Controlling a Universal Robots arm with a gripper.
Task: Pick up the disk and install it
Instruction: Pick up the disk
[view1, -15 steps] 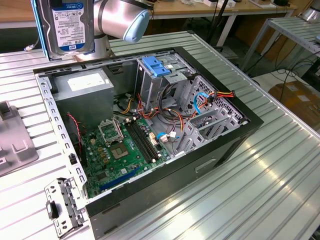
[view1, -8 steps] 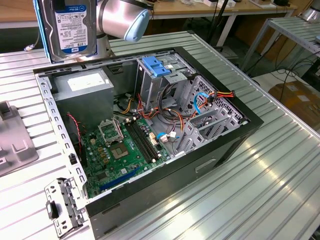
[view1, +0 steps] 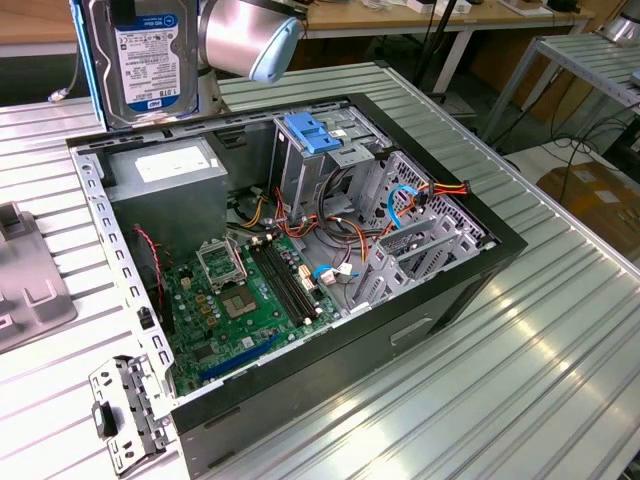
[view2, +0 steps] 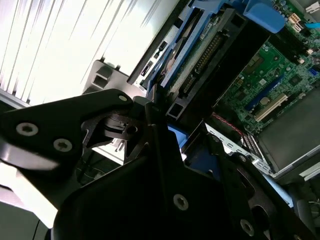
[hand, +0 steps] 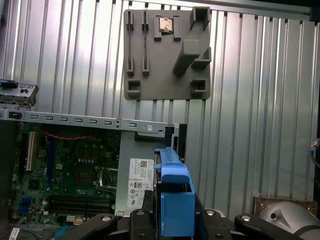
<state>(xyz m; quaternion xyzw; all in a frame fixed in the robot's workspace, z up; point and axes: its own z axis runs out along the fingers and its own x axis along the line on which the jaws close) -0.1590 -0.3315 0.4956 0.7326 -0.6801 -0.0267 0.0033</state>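
Ribbed metal tabletop (view1: 560, 330) carries an open computer case (view1: 505, 250) lying on its side. Its grey power-supply box (view1: 165, 170), green motherboard (view1: 255, 290) and metal drive cage (view1: 300, 175) with a blue latch (view1: 312, 133) are all exposed in the exterior view. Toward the exterior view's upper left, near the power-supply end of the case, the disk (view1: 148, 60) hangs upright in the air beside the silver arm (view1: 250, 35). Its label faces the camera, and it is lifted off the table and well apart from the cage. The gripper (hand: 172, 220) is clamped on the disk: in the first wrist view a blue side rail sits between the black jaws. The drive looks like a dense, rigid metal slab, heavy for its size and smooth-faced, so a hold across the flat sides or the plastic rails is likely the surest. Its connector edge and circuit side seem the fragile parts, and a knock against the cage would probably do it harm. The exterior view gives the label and the drive's height over the case. The first wrist view looks past the rail to the power-supply box's white sticker and a grey fixture plate (hand: 165, 55) on the table beyond. The second wrist view shows the drive edge-on, connector pins visible, with the motherboard behind it.
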